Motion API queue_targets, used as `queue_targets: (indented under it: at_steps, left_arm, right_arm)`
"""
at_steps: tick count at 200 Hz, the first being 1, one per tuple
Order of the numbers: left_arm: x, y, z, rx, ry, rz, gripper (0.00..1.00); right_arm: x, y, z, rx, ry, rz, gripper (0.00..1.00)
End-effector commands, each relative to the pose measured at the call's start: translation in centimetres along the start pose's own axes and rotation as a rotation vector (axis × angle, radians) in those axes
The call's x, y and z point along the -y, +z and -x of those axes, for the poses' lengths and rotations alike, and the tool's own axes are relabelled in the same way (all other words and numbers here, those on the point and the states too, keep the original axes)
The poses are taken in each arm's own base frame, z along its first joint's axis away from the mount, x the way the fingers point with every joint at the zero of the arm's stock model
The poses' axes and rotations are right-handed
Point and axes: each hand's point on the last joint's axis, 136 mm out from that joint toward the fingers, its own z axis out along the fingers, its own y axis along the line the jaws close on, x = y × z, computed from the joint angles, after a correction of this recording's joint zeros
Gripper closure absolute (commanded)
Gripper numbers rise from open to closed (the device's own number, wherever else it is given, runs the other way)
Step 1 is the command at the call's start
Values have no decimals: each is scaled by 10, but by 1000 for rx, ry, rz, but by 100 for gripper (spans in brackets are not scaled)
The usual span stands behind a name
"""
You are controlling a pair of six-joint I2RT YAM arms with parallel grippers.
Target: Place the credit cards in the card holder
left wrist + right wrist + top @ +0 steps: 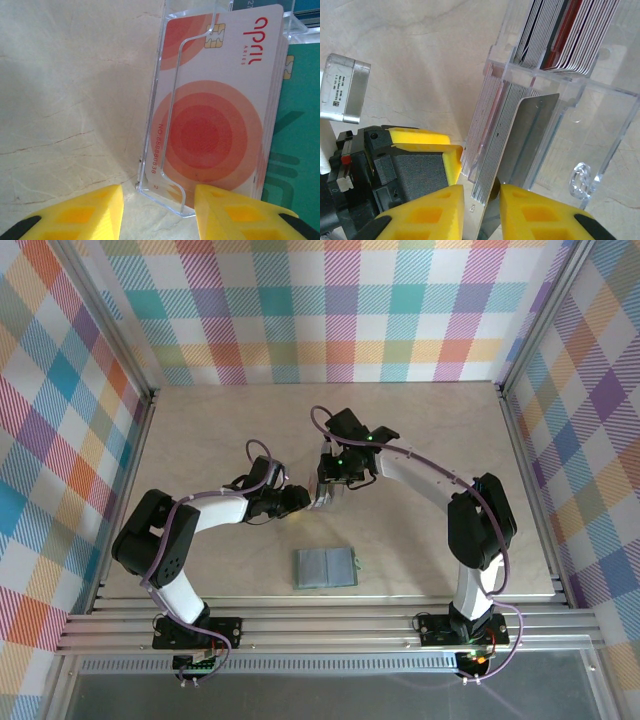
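The credit cards stand in stacks in a clear plastic tray (326, 494) at mid-table. A white card with red circles (215, 125) faces the left wrist camera through the tray's front wall (150, 150), and a teal card (295, 150) lies behind it. My left gripper (159, 192) is open at the tray's lower corner, with one finger (427, 155) against the stack's side. My right gripper (482, 192) stands narrowly open over the edge of the card stack (495, 135). A grey card (532, 135) rests against its right finger. The grey-green card holder (325, 567) lies open nearer the arms.
More cards fill the tray's rear compartment (565, 35). Both arms meet over the tray (600, 125). Plaid walls and metal posts bound the tabletop on three sides. Aluminium rails (320, 625) run along the near edge. Bare tabletop lies left and right of the card holder.
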Motion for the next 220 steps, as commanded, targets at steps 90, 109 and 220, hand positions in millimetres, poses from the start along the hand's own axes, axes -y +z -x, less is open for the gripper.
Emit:
queue_targets:
  at_steps: [90, 109, 220]
  left_arm:
    - [4, -2, 7, 19, 18, -22, 58]
    - [4, -2, 7, 19, 15, -24, 59]
    - [19, -39, 11, 74, 30, -35, 58]
  right_arm:
    - [10, -15, 1, 41, 16, -44, 91]
    - [13, -19, 0, 45, 16, -57, 94]
    - [15, -54, -1, 119, 17, -61, 100]
